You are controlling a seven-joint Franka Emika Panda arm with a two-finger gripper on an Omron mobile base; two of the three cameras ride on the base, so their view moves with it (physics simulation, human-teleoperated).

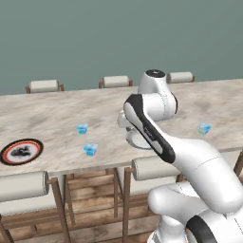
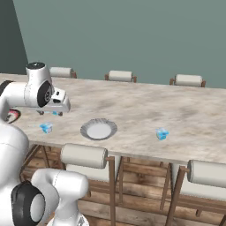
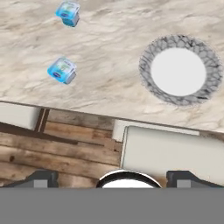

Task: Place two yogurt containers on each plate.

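A long marbled beige counter [image 1: 61,118] with cushioned wooden stools [image 2: 84,155] fronts a teal wall [image 2: 132,35]. The arm hides part of the pale grey ridged plate [image 3: 179,70]. The gripper [image 3: 113,177], fingers spread wide, holds nothing.

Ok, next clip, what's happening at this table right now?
A white robot arm works at a marble table, sorting yogurt containers onto plates. Its gripper is open and empty, hovering over the table's near edge. The grey plate holds nothing, and the patterned plate looks bare too. Three light blue cups sit loose on the table: two between the plates, and one off to the right. Nothing is placed yet.
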